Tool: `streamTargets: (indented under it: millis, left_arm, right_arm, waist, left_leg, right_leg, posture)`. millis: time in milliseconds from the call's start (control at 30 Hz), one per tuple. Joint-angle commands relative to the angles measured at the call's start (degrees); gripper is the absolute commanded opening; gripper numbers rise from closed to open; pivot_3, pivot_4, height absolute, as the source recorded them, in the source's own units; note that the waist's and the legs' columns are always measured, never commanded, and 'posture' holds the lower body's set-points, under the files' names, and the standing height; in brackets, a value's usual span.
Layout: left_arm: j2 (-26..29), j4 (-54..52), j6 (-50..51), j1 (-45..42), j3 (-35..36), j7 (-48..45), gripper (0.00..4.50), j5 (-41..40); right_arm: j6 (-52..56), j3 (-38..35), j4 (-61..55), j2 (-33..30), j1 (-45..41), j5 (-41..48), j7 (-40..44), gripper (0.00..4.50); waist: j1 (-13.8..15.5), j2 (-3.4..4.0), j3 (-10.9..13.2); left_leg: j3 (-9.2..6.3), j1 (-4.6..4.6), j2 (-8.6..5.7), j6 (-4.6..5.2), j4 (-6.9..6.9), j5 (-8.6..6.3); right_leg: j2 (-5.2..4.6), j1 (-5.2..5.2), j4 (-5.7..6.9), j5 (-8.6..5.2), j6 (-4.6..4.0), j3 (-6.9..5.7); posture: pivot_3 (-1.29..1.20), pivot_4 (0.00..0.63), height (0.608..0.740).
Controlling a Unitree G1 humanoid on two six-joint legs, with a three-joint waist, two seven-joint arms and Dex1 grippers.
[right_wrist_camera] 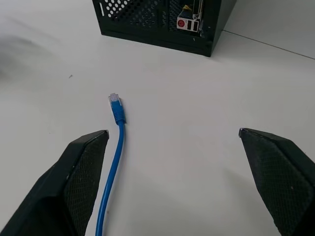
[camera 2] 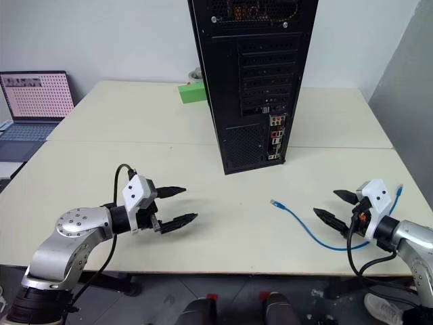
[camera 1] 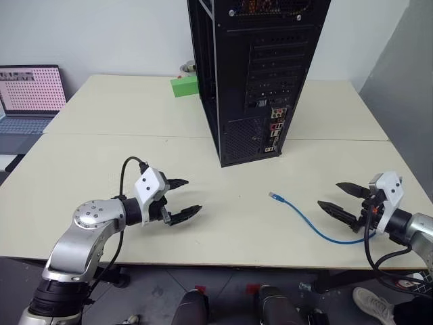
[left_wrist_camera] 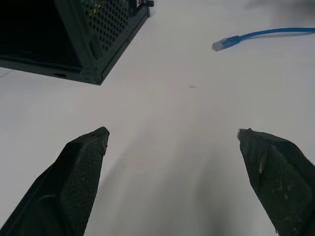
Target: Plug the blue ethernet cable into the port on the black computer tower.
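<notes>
Left eye view: the blue ethernet cable, thin with a clear-blue plug, lies loose before the black computer tower. Bare table lies between. Left gripper and right gripper gape wide, empty.

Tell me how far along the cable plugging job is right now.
Nothing looks done yet. The blue cable lies loose on the table, its plug pointing toward the computer tower. Nothing is in hand: the left gripper and right gripper are open. Left: grasp the plug and push it into the port.
</notes>
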Motion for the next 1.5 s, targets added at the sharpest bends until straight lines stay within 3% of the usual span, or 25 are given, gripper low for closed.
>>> streamTargets:
  millis: [33,433,733,933,1300,1400,1500]
  left_arm:
    - [1.2,-2.6,-0.4,0.4,-0.1,-1.6,4.47,-1.2]
    - [3.2,-4.2,-1.2,1.5,-1.9,-3.0,4.47,-0.1]
    - [3.2,-5.1,-2.6,-2.2,-7.2,-6.5,4.47,0.5]
    - [1.7,-2.8,-5.9,-6.7,-12.4,-9.4,4.47,2.7]
    - [-0.7,-1.5,-7.1,-9.8,-15.7,-10.3,4.47,4.1]
    - [-0.9,-1.6,-7.0,-9.8,-16.0,-10.1,4.5,4.2]
    - [-1.2,-1.9,-6.7,-9.9,-16.3,-9.8,4.5,4.1]
  right_arm:
    - [-0.3,-1.3,-2.0,-0.1,0.0,0.5,0.0,4.5]
    - [1.0,-1.5,-3.6,-1.5,1.6,0.4,0.7,4.5]
    - [6.8,-1.1,-14.5,-3.5,6.7,3.0,0.5,4.5]
    - [7.1,5.7,-15.9,-1.8,5.1,-0.5,-2.7,4.5]
    - [2.5,17.8,-1.1,5.6,-6.7,-9.8,-5.3,4.5]
    - [1.0,19.9,2.0,6.3,-8.5,-12.3,-5.3,4.02]
    - [0.1,20.6,3.7,6.2,-9.4,-14.2,-5.3,3.24]
  waist:
    - [0.0,0.0,0.0]
    - [0.0,0.0,0.0]
    - [0.1,0.0,0.0]
    - [0.1,-0.02,0.0]
    - [0.0,-0.05,0.0]
    - [0.0,-0.05,0.0]
    - [0.0,-0.05,0.0]
  left_leg:
    - [0.0,-0.01,0.0,0.0,0.0,0.0]
    - [0.0,-0.01,0.0,0.0,0.0,0.0]
    - [-0.01,-0.02,0.0,0.0,0.0,0.0]
    - [-0.01,-0.02,0.0,0.0,0.0,0.0]
    - [-0.01,-0.05,0.01,0.0,0.01,0.0]
    - [-0.01,-0.07,0.0,0.0,0.02,0.0]
    - [-0.02,-0.07,0.0,0.0,0.02,0.0]
  right_leg:
    - [0.0,0.0,-0.01,0.0,0.0,0.0]
    - [0.0,-0.01,-0.02,0.0,0.0,0.0]
    - [0.0,-0.01,-0.02,0.0,0.0,-0.01]
    - [0.0,-0.01,-0.02,0.0,0.0,-0.02]
    - [0.02,-0.03,-0.02,0.0,0.0,-0.02]
    - [0.02,-0.03,-0.02,0.0,0.01,-0.02]
    - [0.02,-0.03,-0.01,0.01,0.01,-0.03]
  posture:
    - [0.0,0.15,0.74]
    - [0.0,0.15,0.74]
    - [0.0,0.15,0.74]
    - [0.0,0.15,0.74]
    - [0.0,0.15,0.74]
    - [0.0,0.15,0.74]
    - [0.0,0.15,0.74]
